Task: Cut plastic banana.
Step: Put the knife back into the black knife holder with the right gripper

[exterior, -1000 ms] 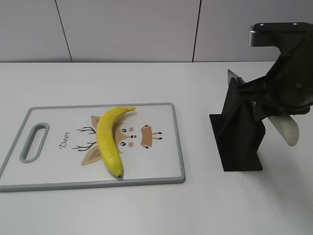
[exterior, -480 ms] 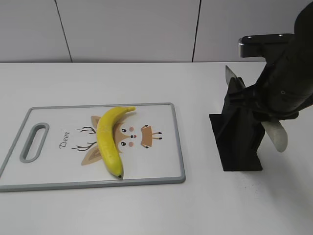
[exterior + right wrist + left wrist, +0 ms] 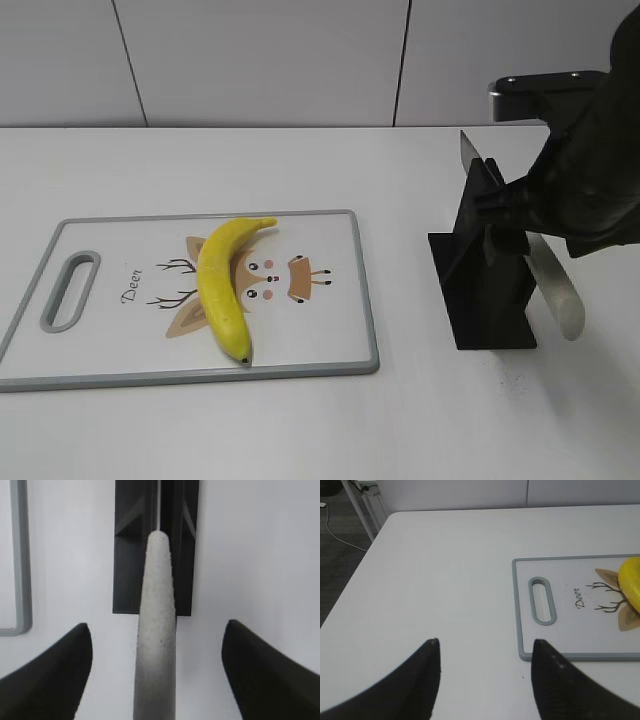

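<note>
On the white table (image 3: 300, 420), the plastic banana (image 3: 224, 285) lies well left of the wide-open, empty right gripper (image 3: 156, 645).

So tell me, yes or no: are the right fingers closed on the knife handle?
No: the fingers stand wide apart either side of the handle.

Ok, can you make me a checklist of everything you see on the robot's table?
Surface: white table, bare around the board.
Job's things: plastic banana lies whole on the deer cutting board; knife sits in the black knife stand, its grey handle sticking out.
Clutter: nothing seen.
Grippers: left gripper open over bare table beside the board; right gripper open, one finger each side of the knife handle, not touching.
Cables: one on the floor.
Surroundings: grey panelled wall.
</note>
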`<state>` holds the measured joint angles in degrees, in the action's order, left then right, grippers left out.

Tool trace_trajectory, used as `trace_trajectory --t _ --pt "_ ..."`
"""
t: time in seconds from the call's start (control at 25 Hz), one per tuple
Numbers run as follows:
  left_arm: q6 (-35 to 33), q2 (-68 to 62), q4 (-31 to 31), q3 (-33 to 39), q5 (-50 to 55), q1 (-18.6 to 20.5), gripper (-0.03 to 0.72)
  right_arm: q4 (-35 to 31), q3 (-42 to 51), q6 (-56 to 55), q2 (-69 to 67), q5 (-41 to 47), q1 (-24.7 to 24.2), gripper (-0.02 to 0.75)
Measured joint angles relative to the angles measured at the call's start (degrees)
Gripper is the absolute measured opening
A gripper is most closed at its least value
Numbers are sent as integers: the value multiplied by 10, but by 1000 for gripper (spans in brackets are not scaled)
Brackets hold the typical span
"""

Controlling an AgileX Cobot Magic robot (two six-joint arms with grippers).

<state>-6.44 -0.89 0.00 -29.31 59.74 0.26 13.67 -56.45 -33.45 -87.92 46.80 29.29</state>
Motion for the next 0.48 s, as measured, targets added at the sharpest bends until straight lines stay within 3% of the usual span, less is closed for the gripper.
trace_trajectory --t 0.28,0.48 --pt "0 0 0 0 0 0 552 -12 0 68 77 0 0 639" --pt "0 0 0 0 0 0 552 -95 5 215 174 1 0 613"
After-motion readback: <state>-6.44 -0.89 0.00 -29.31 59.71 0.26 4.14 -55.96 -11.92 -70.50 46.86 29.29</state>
